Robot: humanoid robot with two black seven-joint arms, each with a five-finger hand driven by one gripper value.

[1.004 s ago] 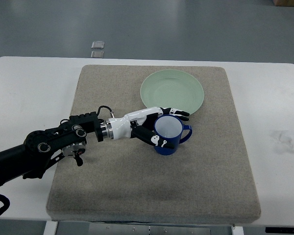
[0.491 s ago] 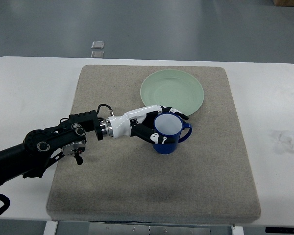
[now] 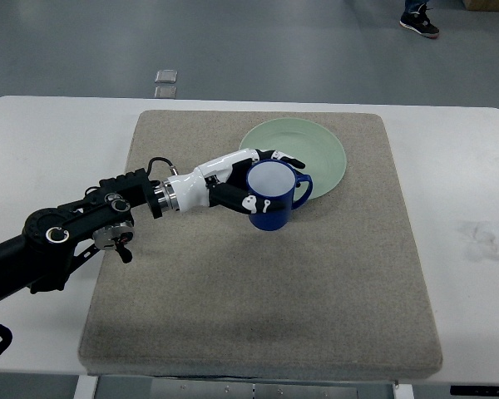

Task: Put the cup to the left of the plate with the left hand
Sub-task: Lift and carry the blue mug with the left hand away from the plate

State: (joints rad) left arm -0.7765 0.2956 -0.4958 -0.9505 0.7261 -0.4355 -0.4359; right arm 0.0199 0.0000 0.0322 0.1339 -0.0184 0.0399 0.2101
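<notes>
Since the earlier frame the blue cup [image 3: 272,196] has shifted toward the far side of the mat and slightly leftward, and now overlaps the near-left rim of the pale green plate [image 3: 303,148]; whether it is lifted clear of the mat cannot be told. The left hand [image 3: 239,181] has travelled with it. Its white and black fingers [image 3: 274,155] are wrapped about the cup's left side, with the thumb on the near wall, gripping it. The cup stands upright, white interior showing, handle pointing right toward the plate. The plate lies flat on the grey mat [image 3: 258,299], near its far edge, right of centre. The mat covers the middle of the white table [image 3: 41,141]. A person's shoe [image 3: 420,20] shows on the floor beyond the table's far edge.
</notes>
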